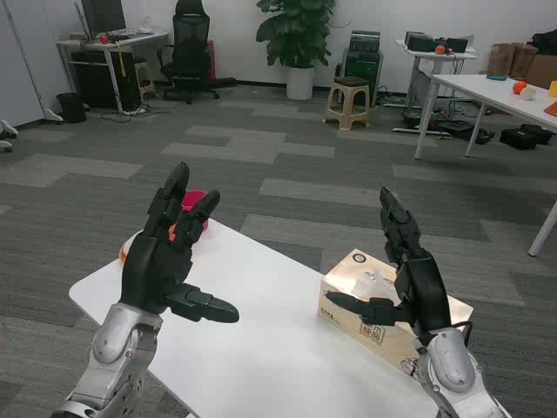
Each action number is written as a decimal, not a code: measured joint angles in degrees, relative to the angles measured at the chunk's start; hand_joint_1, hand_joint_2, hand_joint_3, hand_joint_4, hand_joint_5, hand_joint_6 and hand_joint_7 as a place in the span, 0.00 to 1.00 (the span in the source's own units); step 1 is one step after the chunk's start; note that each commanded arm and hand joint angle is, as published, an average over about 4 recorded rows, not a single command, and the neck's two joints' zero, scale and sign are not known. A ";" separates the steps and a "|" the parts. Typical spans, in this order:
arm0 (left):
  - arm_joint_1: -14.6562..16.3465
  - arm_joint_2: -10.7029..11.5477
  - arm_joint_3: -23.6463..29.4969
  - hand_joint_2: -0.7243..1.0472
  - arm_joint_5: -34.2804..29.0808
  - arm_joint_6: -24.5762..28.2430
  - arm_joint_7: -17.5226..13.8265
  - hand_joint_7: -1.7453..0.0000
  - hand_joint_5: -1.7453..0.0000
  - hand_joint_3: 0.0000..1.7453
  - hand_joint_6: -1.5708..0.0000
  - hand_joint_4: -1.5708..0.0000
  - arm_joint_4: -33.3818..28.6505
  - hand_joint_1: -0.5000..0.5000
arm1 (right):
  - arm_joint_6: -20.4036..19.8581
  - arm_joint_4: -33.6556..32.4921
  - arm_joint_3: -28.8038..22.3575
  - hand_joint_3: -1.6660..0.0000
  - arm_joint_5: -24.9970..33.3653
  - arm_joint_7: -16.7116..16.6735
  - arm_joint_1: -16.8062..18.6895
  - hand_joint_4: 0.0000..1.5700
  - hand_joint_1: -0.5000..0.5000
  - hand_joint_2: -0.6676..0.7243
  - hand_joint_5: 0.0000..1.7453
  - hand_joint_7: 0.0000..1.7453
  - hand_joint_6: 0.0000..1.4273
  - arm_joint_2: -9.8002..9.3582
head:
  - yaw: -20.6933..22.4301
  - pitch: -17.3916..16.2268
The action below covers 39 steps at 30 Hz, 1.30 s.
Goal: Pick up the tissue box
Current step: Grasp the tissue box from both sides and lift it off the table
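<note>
White table [261,348], tissue box [365,300] — hands raised, empty

Tan cardboard tissue box [370,305] lay flat near table's right edge, white tissue protruding from top.

Silver forearms, black left robot hand [165,261], black right robot hand [409,279]

tissue box [383,305] on table [261,348] right | right hand [416,279] over it; left hand [170,261] left
</note>
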 measured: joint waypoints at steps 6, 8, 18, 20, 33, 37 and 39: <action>-2.90 -0.56 -7.20 0.60 -4.28 -3.99 4.13 1.00 0.65 0.00 1.00 1.00 6.49 1.00 | -12.82 6.73 8.99 0.95 6.05 -8.75 -1.99 0.18 0.08 0.82 0.11 0.04 0.00 0.63 | -3.62 3.14; -3.15 -0.59 -7.61 0.60 -4.59 -4.35 4.33 1.00 0.65 0.00 1.00 1.00 6.68 1.00 | -13.33 7.07 9.37 0.95 6.41 -9.18 -2.10 0.18 0.08 0.82 0.11 0.04 0.00 0.68 | -3.64 3.13; -3.28 -0.58 -7.67 0.61 -4.70 -4.60 4.54 1.00 0.65 0.00 1.00 1.00 6.72 1.00 | -13.41 7.17 9.45 0.95 6.53 -9.29 -3.13 0.18 0.08 0.82 0.11 0.04 0.00 0.67 | -3.95 3.07; -3.28 -0.58 -7.70 0.63 -4.70 -4.60 4.54 1.00 0.65 0.00 1.00 1.00 6.72 1.00 | -13.41 7.16 9.45 0.95 6.53 -9.29 -3.13 0.18 0.08 0.82 0.11 0.04 0.00 0.67 | -3.98 3.08; -3.28 -0.59 -7.72 0.61 -4.68 -4.61 4.54 1.00 0.63 0.00 1.00 1.00 7.11 1.00 | -13.41 6.93 8.93 0.95 6.63 -9.28 -3.11 0.16 0.08 0.82 0.14 0.04 0.00 0.44 | -5.94 -7.64; -3.28 -0.60 -7.62 0.65 -4.68 -4.61 4.55 1.00 0.62 0.00 1.00 1.00 7.85 1.00 | -13.41 6.87 7.20 0.95 7.21 -9.15 -3.10 0.15 0.10 0.82 0.14 0.04 0.00 -1.07 | -6.07 -11.50; -3.28 -0.60 -7.55 0.65 -4.68 -4.61 4.55 1.00 0.59 0.00 1.00 1.00 8.07 1.00 | -13.40 6.87 6.52 0.95 7.66 -8.93 -3.10 0.14 0.08 0.82 0.17 0.04 0.00 -1.91 | -5.95 -12.49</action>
